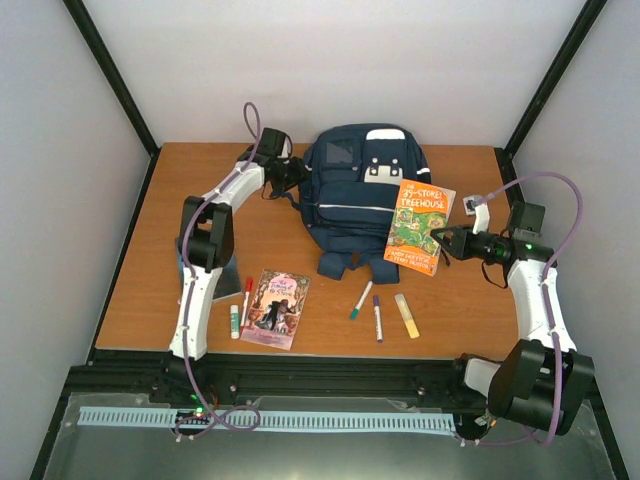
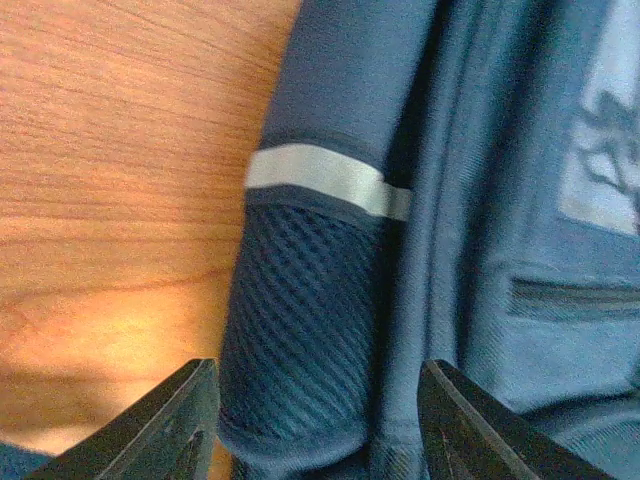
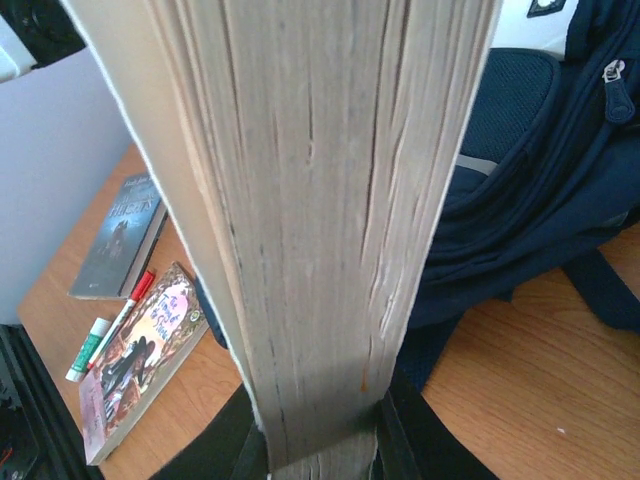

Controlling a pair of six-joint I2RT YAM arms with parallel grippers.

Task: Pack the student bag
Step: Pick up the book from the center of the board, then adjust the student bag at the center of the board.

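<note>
Your left gripper [image 2: 315,435] is at the left flank of the bag [image 1: 355,195], which lies at the back middle of the table [image 1: 140,290], straps toward you. In the left wrist view the jaws stand well apart. The bag's mesh side pocket [image 2: 300,330] bulges up between the two fingers [image 2: 170,425]. You cannot tell from that view whether either pad actually presses the fabric, and nothing is clamped.

Your right gripper [image 1: 447,240] is clenched on the orange book [image 1: 418,225], pinching it by its near right edge. In the right wrist view the page block [image 3: 320,200] fills the middle of the picture, and the fingers [image 3: 410,445] squeeze it from both sides at the bottom. From above, the book's left edge overlaps the right side of the bag. Whether it rests on the bag or is held just clear is not visible.

Nearer you on the table, apart from both grippers, lie a pink book [image 1: 276,308], a glue stick [image 1: 235,321], a red marker [image 1: 246,300], a green marker [image 1: 361,300], a purple marker [image 1: 377,318] and a yellow highlighter [image 1: 406,315]. A dark book [image 3: 120,235] lies beyond the pink one in the right wrist view.
</note>
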